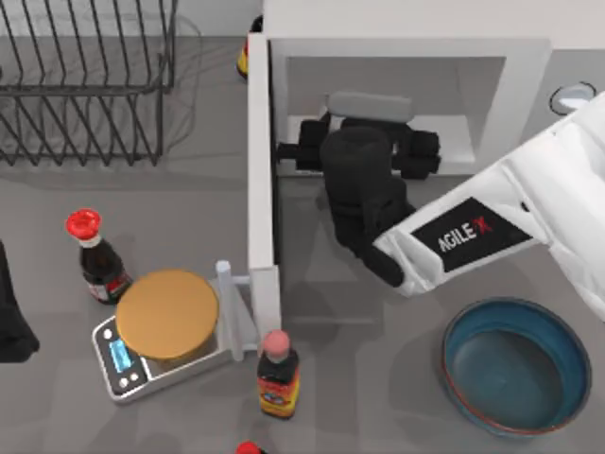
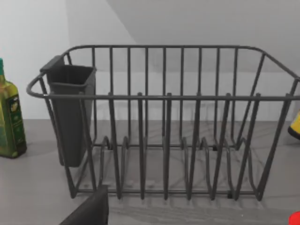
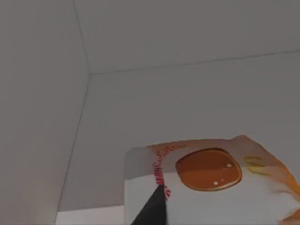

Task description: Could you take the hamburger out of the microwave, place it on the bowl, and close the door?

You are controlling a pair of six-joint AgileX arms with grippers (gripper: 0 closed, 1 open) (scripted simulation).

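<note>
The white microwave stands at the back with its door swung wide open toward the front. My right arm reaches into the cavity, and my right gripper is at the mouth of it. In the right wrist view the hamburger, white with an orange spot, sits tilted right at a dark fingertip, against the microwave's bare inner walls. The gripper looks shut on it. The dark blue bowl rests empty at the front right. My left gripper is parked at the left edge of the table.
A wire dish rack stands at the back left. A silver scale with an orange disc sits beside the open door, between two red-capped sauce bottles. A green oil bottle stands left of the rack.
</note>
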